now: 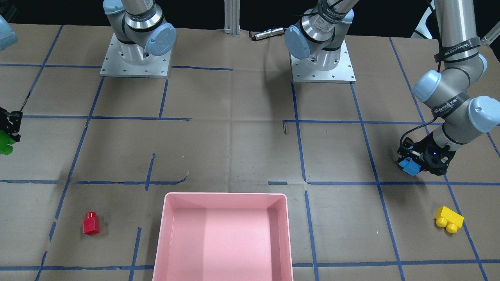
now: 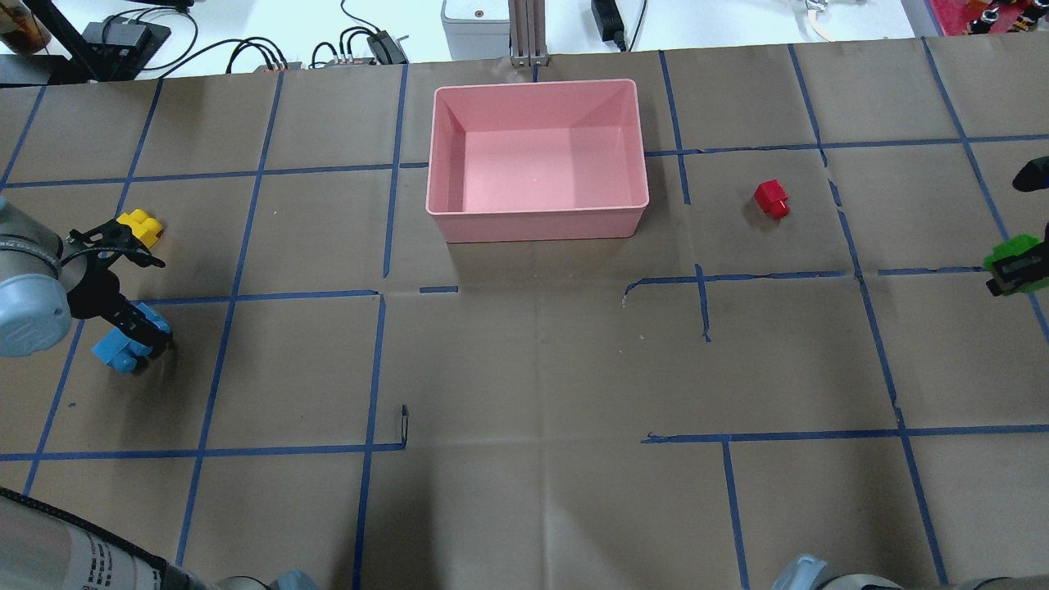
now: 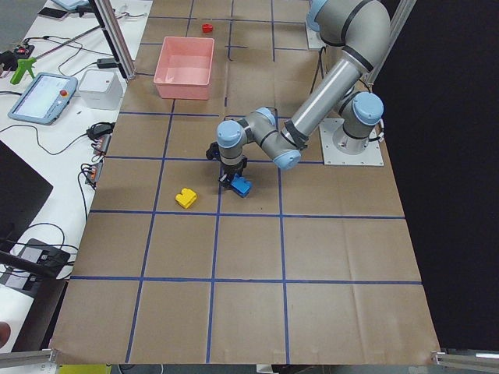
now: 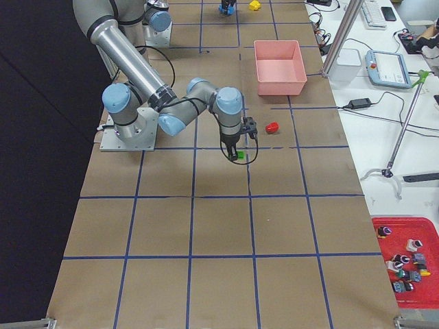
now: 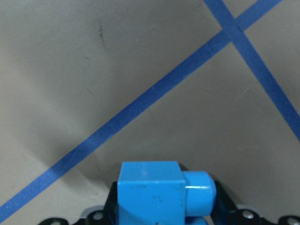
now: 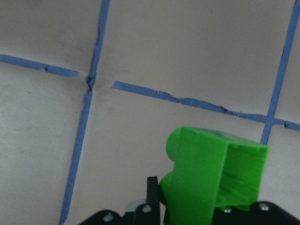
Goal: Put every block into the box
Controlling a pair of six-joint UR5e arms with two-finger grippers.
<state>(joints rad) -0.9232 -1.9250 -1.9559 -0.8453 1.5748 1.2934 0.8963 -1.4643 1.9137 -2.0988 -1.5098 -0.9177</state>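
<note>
My left gripper (image 2: 131, 332) is shut on the blue block (image 2: 117, 351), holding it just above the table at the far left; the block shows at the bottom of the left wrist view (image 5: 161, 194). My right gripper (image 2: 1016, 270) is shut on the green block (image 2: 1014, 250) over the table's right part; it also shows in the right wrist view (image 6: 213, 183). The yellow block (image 2: 141, 227) lies on the table near my left gripper. The red block (image 2: 771, 198) lies to the right of the pink box (image 2: 537, 221), which holds no blocks.
Brown paper with blue tape lines covers the table. The arm bases (image 1: 134, 58) stand at the robot's side. Cables and devices (image 2: 369, 45) lie beyond the table's far edge, behind the box.
</note>
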